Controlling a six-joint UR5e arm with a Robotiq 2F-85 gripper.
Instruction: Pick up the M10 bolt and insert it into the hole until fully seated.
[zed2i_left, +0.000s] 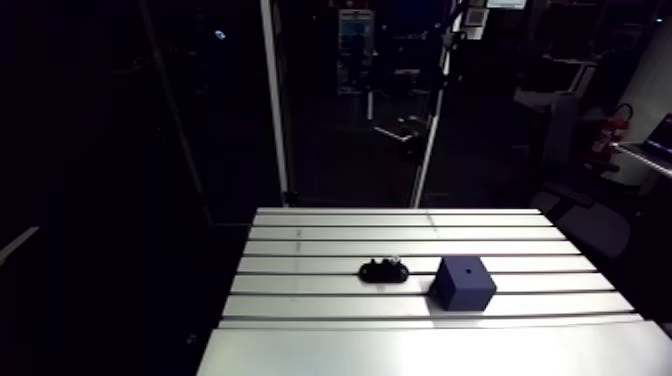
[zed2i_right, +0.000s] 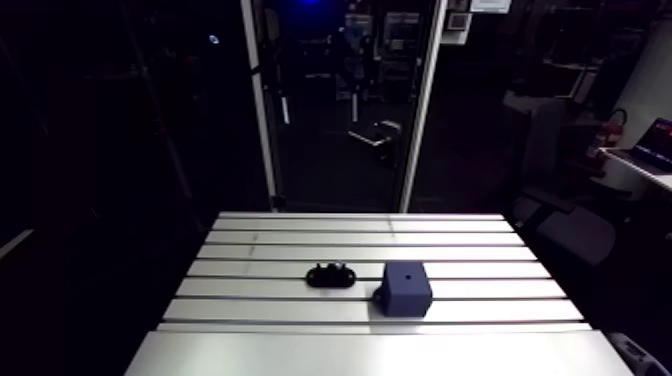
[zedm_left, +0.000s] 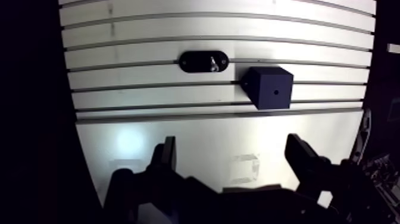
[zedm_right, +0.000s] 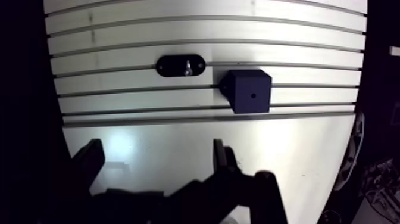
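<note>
Slotted aluminium table (zed2i_left: 330, 225) fills the lower half of the arm view, its grooves running across the frame and a plain plate lying along the near edge.

1. Gripper (zedm_left: 232, 143). In the wrist view the two fingers (zedm_left: 168, 156) stand wide apart with nothing between them and only bare plate beneath. This spread suits an approach, since the jaws must clear the bolt before closing on it. The gripper hangs over the plain plate, short of the grooved area and well apart from the work.

2. M10 bolt (zedm_left: 212, 62). Ahead of the gripper, beyond several grooves, the bolt shows as a small bright piece in a black oval holder (zedm_left: 191, 61). It appears to be presented upward, presumably so the fingers can take it from above. How far it stands proud is too small to tell.

3. Dark blue block (zedm_left: 271, 87). It sits just beside the holder, slightly nearer the gripper, and the two do not appear to touch. One small round hole (zedm_left: 275, 93) opens near the middle of its upper face and is empty. Keeping the block close to the holder shortens the carry from pick to insertion.

4. Arm view. The holder lies at lower centre of the frame, with the block just to its right.

5. Status. Judged from this layout, the pick is not yet begun. The next move calls for an advance over the holder and a descent around the bolt.
</note>
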